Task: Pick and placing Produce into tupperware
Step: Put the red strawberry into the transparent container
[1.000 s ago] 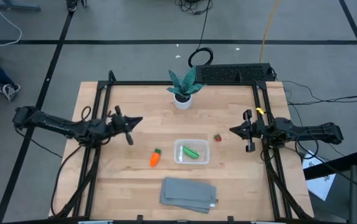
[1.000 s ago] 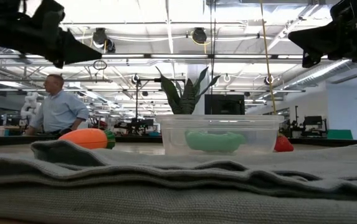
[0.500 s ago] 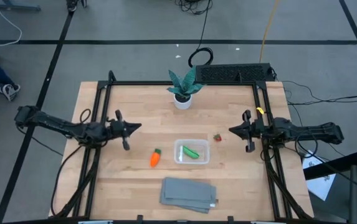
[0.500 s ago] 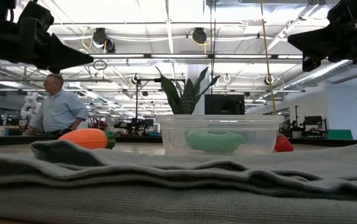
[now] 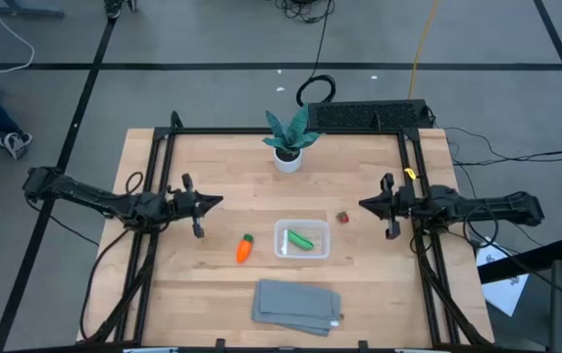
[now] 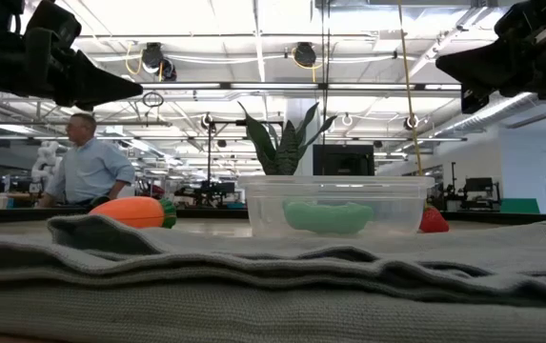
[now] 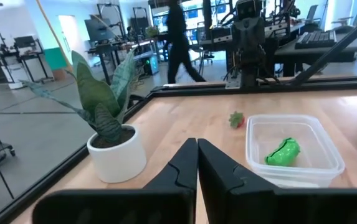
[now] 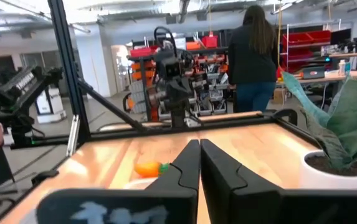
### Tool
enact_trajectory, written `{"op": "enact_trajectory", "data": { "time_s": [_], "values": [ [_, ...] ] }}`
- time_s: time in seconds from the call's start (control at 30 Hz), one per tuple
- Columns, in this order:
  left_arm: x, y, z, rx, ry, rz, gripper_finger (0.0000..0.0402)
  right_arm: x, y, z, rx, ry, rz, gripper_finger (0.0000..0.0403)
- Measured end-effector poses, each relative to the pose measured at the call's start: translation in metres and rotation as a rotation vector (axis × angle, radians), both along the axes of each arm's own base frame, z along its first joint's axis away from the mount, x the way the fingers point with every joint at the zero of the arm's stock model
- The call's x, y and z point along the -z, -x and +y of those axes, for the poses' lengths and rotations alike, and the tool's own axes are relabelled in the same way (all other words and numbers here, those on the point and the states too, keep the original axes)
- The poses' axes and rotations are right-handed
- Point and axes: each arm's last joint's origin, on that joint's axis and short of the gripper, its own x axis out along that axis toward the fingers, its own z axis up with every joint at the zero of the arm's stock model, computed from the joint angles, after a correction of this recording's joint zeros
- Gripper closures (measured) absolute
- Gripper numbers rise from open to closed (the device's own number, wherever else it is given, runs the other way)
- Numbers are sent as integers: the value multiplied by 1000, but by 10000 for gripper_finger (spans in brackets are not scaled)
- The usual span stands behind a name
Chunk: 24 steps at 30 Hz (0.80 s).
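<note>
The clear tupperware [image 5: 302,239] sits mid-table with the green pod [image 5: 303,240] lying inside it, also plain in the left wrist view [image 7: 282,151]. The orange carrot [image 5: 243,249] lies on the wood to the tupperware's left. The tiny red berry [image 5: 342,216] rests on the wood at the tupperware's far right corner. My left gripper [image 5: 221,199] hovers shut over the table's left part, away from the carrot. My right gripper [image 5: 362,205] hovers shut just right of the berry, above it.
A teal-leaved plant in a white pot [image 5: 288,142] stands near the far edge. A folded grey cloth [image 5: 297,305] lies by the near edge. A black frame [image 5: 281,131] rims the table. People move in the room beyond.
My left gripper has moved toward the table's near edge, a short way, staying shut. The produce and tupperware have kept their places.
</note>
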Motion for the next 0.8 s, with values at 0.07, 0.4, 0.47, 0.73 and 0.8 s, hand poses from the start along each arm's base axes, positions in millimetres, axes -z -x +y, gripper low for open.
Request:
{"op": "enact_trajectory", "data": {
  "time_s": [0.07,0.4,0.47,0.73,0.8],
  "values": [
    [0,0,0,0,-14,4,390,-2,-1,0,-1,-2,-16,397],
    [0,0,0,1,-44,10,385,1,-13,0,-1,-1,62,402],
    [0,0,0,1,-55,12,382,-5,-17,0,15,-8,73,402],
    [-8,0,0,-5,-166,-28,399,-34,-35,-2,78,-36,205,403],
    [-8,0,0,-5,-175,-24,399,-42,-39,-1,77,-53,258,403]
  ]
}}
